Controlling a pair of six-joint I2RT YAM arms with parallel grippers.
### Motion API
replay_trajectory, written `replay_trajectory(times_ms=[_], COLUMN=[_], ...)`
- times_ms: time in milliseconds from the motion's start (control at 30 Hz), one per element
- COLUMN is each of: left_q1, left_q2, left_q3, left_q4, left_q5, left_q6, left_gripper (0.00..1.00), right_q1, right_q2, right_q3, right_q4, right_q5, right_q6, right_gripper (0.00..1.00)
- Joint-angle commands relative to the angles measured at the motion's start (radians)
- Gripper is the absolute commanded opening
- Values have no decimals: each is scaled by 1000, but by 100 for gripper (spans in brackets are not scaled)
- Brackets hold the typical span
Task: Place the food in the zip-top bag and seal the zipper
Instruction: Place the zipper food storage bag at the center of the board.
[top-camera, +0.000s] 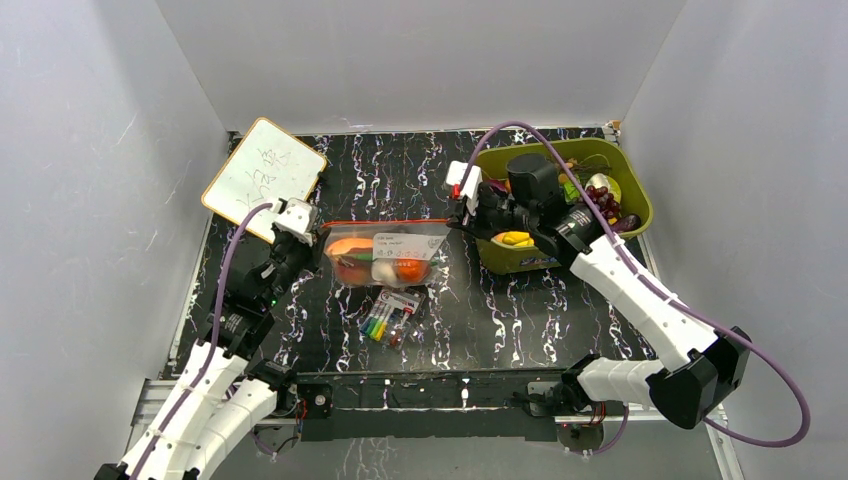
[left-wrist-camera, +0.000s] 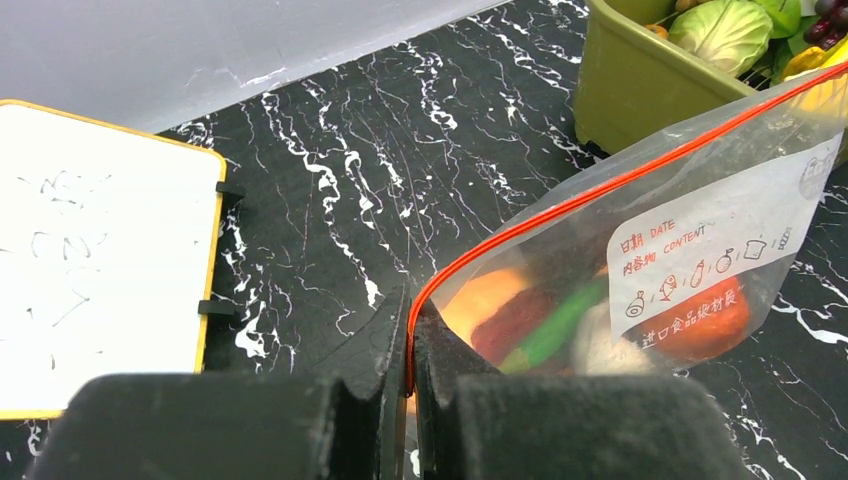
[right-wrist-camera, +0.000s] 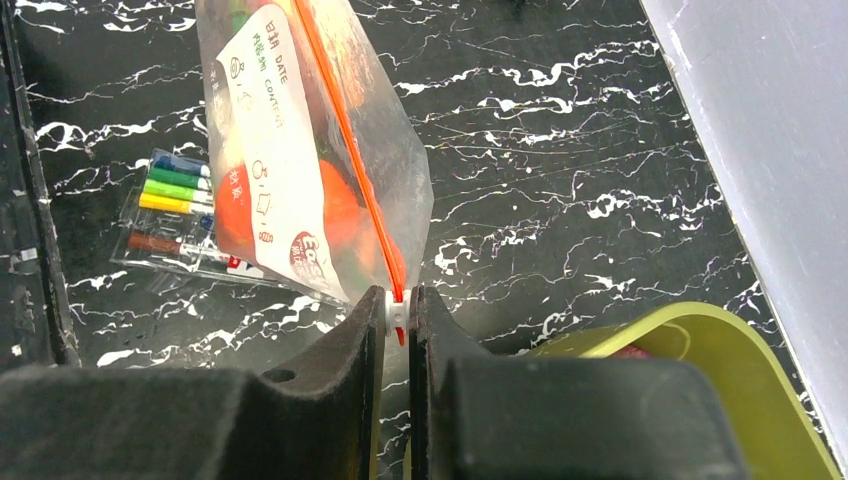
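The clear zip-top bag (top-camera: 385, 255) is held up between both grippers at the table's middle. Food (top-camera: 352, 252) sits inside it: orange, red and green toy pieces, which also show in the left wrist view (left-wrist-camera: 520, 320). The red-orange zipper (top-camera: 385, 223) runs along its top edge. My left gripper (top-camera: 318, 234) is shut on the zipper's left end (left-wrist-camera: 410, 322). My right gripper (top-camera: 456, 214) is shut on the white slider at the zipper's right end (right-wrist-camera: 397, 311). The zipper (right-wrist-camera: 345, 140) stretches taut away from it.
An olive-green bin (top-camera: 628, 185) with more toy food, such as grapes (top-camera: 603, 200) and a cabbage (left-wrist-camera: 725, 30), stands at the back right. A whiteboard (top-camera: 265, 175) lies at the back left. A pack of markers (top-camera: 390, 316) lies in front of the bag.
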Motion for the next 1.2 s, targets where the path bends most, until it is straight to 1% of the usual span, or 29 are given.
replay_trajectory(times_ms=[0,267,367,433,500,800,867,900,967,1067,1167], left_q1=[13,13,13,12,14,34,44,46,50,53,53], left_q2=[14,120,164,205,257,516,577,603,640,657,639], left_q3=[21,23,10,15,37,170,214,239,285,325,340], left_q4=[-1,36,105,148,179,290,299,291,261,220,177], left_q5=[-97,-110,-139,-169,-187,-219,-210,-212,-214,-179,-163], left_q6=[-3,-20,-38,-42,-39,-40,-43,-48,-59,-73,-98], left_gripper=[0,0,0,3,6,7,10,14,29,58,81], right_q1=[-19,-19,-20,-21,-23,-65,-72,-74,-77,-79,-80], right_q2=[-7,108,150,176,204,347,389,409,447,495,507], right_q3=[-30,-20,-11,-5,8,88,120,135,158,185,191], right_q4=[113,236,287,327,354,494,524,535,542,542,552], right_q5=[32,60,85,114,146,192,214,227,232,241,259], right_q6=[47,44,50,57,65,88,93,99,102,107,120], right_gripper=[0,0,0,0,0,0,0,0,0,0,0])
